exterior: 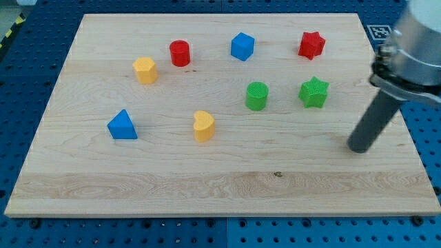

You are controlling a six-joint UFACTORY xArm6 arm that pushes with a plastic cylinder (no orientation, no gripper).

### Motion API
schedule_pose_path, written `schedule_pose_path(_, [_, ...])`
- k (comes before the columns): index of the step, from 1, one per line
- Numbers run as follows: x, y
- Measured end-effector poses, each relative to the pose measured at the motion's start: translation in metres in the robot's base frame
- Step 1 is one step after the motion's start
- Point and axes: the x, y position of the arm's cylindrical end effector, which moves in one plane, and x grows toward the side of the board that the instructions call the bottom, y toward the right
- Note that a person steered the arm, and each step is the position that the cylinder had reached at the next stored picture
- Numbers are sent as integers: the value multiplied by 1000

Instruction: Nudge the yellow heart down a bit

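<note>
Yellow heart (203, 126) sits near the middle of the wooden tabletop (138, 186), right of the blue triangle (122, 125). My tip (359, 147) rests far off at the view's right; no jaws exist. It should circle above the heart, then push gently downward. Its lobes seem to face left, long axis unclear

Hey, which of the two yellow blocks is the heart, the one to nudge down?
The yellow heart is the lower one, near the board's middle, right of the blue triangle. The other yellow block sits higher, left of the red cylinder.
</note>
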Motion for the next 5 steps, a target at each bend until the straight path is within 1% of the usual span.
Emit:
schedule_pose_path(1, [0, -26])
schedule_pose_path(3, [-28, -85])
schedule_pose_path(4, [-33, -92])
schedule_pose_path(5, [-58, -136])
